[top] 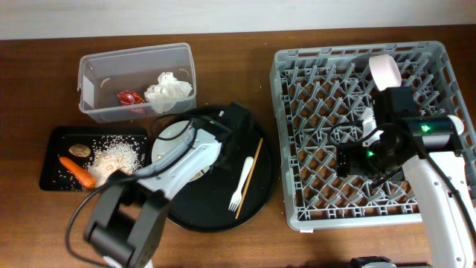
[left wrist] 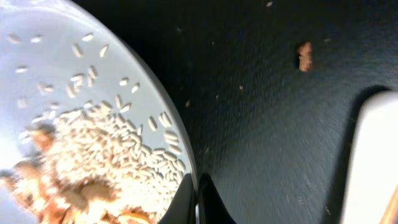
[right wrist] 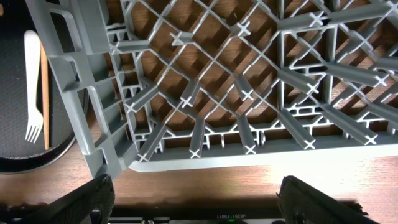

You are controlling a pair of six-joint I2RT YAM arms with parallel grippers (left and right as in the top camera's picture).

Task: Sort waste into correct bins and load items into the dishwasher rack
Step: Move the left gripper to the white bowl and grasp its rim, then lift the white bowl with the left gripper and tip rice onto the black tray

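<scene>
The pale round plate (top: pixel 165 138) lay on the big round black tray (top: pixel 208 202) near the middle of the table, toward its near edge, with a heap of beige rice-like scraps (left wrist: pixel 93 168) on it. The left gripper (left wrist: pixel 198 190) had its fingers pressed together on the plate's rim, apparently pinching that thin edge. The plate looked stiff and smooth, so likely slippery. Held at one side only, its weight would tend to pivot it in the grip, and a deeper bite over the rim seemed wiser. The loose grains would slide at any tilt, so it wanted carrying level until it was over the shallow black tray (top: pixel 59 141) by the left edge. The right gripper (right wrist: pixel 194 186) hung spread wide and empty above the near side of the dishwasher rack (top: pixel 286 134) by the right edge. The white plastic fork (top: pixel 239 186) and the chopstick (top: pixel 256 152) looked light and lay flat, best pinched across the shaft.
</scene>
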